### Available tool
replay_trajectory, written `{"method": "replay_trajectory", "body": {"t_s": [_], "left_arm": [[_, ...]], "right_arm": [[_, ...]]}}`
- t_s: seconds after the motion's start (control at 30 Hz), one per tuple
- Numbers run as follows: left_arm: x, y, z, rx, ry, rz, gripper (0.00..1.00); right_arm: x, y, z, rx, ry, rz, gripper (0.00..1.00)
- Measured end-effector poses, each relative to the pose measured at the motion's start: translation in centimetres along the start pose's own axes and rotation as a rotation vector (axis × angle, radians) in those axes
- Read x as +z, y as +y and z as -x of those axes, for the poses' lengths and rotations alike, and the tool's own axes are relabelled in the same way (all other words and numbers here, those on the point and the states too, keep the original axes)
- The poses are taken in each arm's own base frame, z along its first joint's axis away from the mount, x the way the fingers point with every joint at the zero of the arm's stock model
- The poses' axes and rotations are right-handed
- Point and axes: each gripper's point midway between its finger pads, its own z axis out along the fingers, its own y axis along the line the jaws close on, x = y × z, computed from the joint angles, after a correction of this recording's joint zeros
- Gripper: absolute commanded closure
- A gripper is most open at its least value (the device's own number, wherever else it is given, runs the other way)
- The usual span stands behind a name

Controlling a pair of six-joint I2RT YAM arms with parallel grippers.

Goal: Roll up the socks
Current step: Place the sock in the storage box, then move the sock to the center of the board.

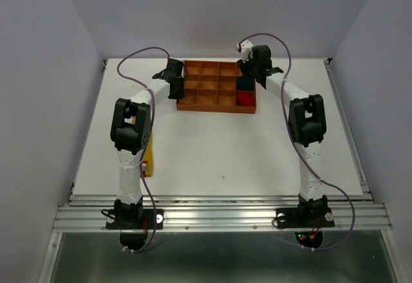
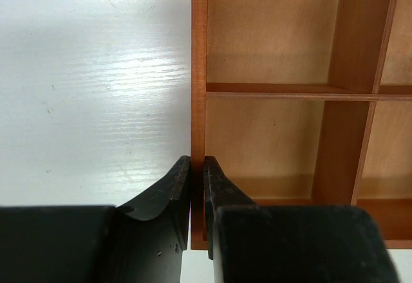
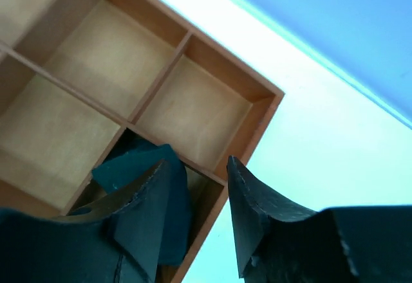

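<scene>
Seemingly done: red sock [image 1: 244,98], teal sock [image 3: 129,167] inside tray [image 1: 215,108], 3 o'clock side. Left to roll, probably: yellow sock [image 1: 149,149], 8 o'clock. Left gripper [image 2: 197,162] pinching tray wall; right gripper [image 3: 198,164] parted, empty.

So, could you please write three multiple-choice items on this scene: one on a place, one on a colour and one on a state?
1. Where does the dark teal sock lie relative to the tray?
A. Outside it, to its left
B. In a compartment along its right wall
C. Draped over its left wall

2. What colour is the sock in the tray's near right corner compartment?
A. Red
B. Blue
C. White

3. How does the left gripper stand?
A. Wide open above a sock
B. Shut on the tray's left wall
C. Shut on nothing

Answers:
1 B: the right wrist view shows it inside a compartment against the right wall.
2 A: the red sock fills that corner in the top view.
3 B: its fingers pinch the wall from both sides.
</scene>
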Motion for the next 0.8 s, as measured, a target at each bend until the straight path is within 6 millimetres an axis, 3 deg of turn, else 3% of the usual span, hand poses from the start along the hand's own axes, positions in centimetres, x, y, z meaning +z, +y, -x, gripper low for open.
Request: {"method": "replay_trajectory", "body": {"t_s": [0.1, 0.17, 0.23, 0.27, 0.33, 0.43, 0.5, 0.6, 0.63, 0.67, 0.8], "left_arm": [[0.0, 0.0, 0.0, -0.002, 0.0, 0.002, 0.98], [0.0, 0.0, 0.0, -0.006, 0.0, 0.002, 0.87], [-0.1, 0.0, 0.1, -0.008, 0.004, 0.002, 0.77], [-0.2, 0.0, 0.0, -0.009, 0.009, 0.003, 0.73], [-0.3, 0.0, 0.2, -0.021, 0.018, 0.01, 0.65], [-0.8, -0.2, 1.7, -0.037, -0.006, 0.011, 0.53], [-1.6, -0.4, 3.6, -0.052, -0.047, 0.007, 0.48], [-3.1, -0.6, 5.9, -0.063, -0.103, 0.0, 0.39], [-4.0, -0.6, 6.6, -0.069, -0.12, -0.001, 0.24], [-4.9, -0.6, 7.1, -0.072, -0.136, -0.004, 0.01], [-10.7, -0.6, 10.3, -0.105, -0.244, -0.027, 0.01]], "right_arm": [[-1.6, -0.6, 2.3, 0.037, -0.044, -0.016, 0.41], [-3.3, -1.4, 4.4, 0.066, -0.09, -0.04, 0.32], [-5.5, -2.5, 6.9, 0.093, -0.144, -0.074, 0.08], [-6.5, -3.0, 7.9, 0.107, -0.165, -0.092, 0.0], [-8.9, -4.1, 10.1, 0.144, -0.222, -0.132, 0.0], [-11.6, -5.2, 11.9, 0.209, -0.28, -0.182, 0.0], [-13.4, -5.8, 12.4, 0.257, -0.306, -0.215, 0.0], [-16.0, -6.2, 11.6, 0.359, -0.313, -0.267, 0.0], [-16.5, -6.3, 11.4, 0.386, -0.315, -0.278, 0.0], [-17.6, -6.3, 11.0, 0.425, -0.318, -0.294, 0.0], [-21.6, -6.4, 9.4, 0.535, -0.333, -0.347, 0.0]]}}
